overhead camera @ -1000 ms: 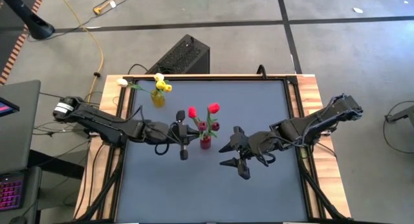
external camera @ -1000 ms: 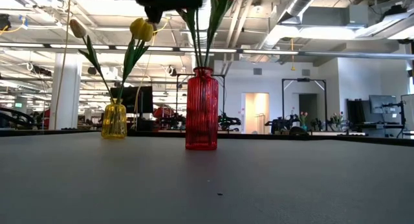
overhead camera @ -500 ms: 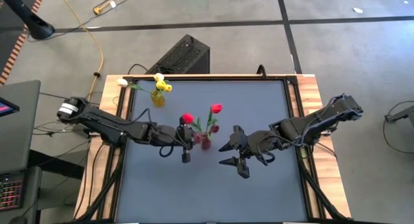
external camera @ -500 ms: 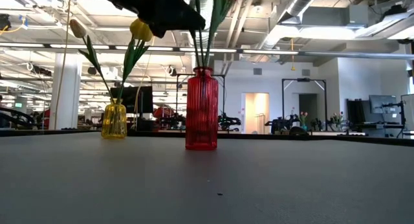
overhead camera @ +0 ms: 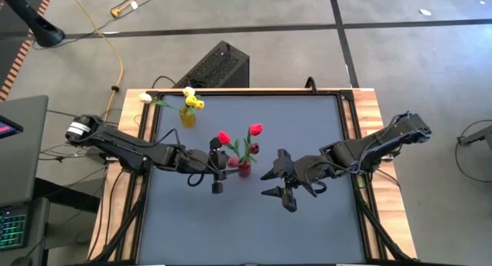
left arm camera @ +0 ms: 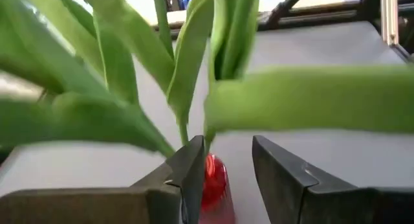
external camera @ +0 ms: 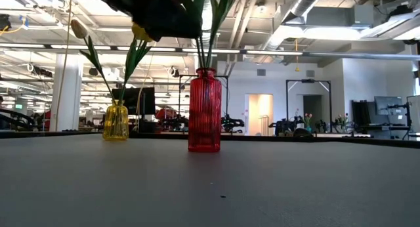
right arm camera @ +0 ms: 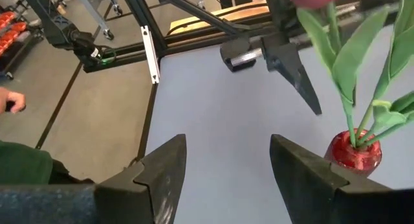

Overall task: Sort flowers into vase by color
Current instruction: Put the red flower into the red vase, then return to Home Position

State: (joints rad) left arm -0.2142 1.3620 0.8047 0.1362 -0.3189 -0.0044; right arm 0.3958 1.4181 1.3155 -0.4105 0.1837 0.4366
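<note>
A red vase [overhead camera: 244, 169] stands mid-table with red and maroon tulips [overhead camera: 224, 137] rising from its mouth on green stems [left arm camera: 183, 130]. My left gripper [overhead camera: 224, 163] hovers just left of the vase at leaf height, open. The vase [left arm camera: 213, 180] shows between and beyond its fingers. A yellow vase [overhead camera: 187, 117] at the far left holds yellow tulips [overhead camera: 196, 103] and a white one [overhead camera: 145, 98]. My right gripper [overhead camera: 267, 184] waits open, right of the red vase. My left gripper comes level from the table's left, among the tulip leaves. One fingertip [left arm camera: 193, 153] stands right beside the stems above the vase mouth. Whether it touches them I cannot tell. Nothing lies between the two fingers.
A dark box [overhead camera: 217, 64] sits on the floor beyond the far edge. Black rails [overhead camera: 367, 112] border the grey mat [overhead camera: 307, 128]. At the edge of the right wrist view a person's hand [right arm camera: 10, 106] and green sleeve [right arm camera: 19, 166] show beyond the table.
My left gripper has lowered a red tulip at the red vase. It then drew back a little to the left. The tulip's head now stands over the red vase with the other flowers.
</note>
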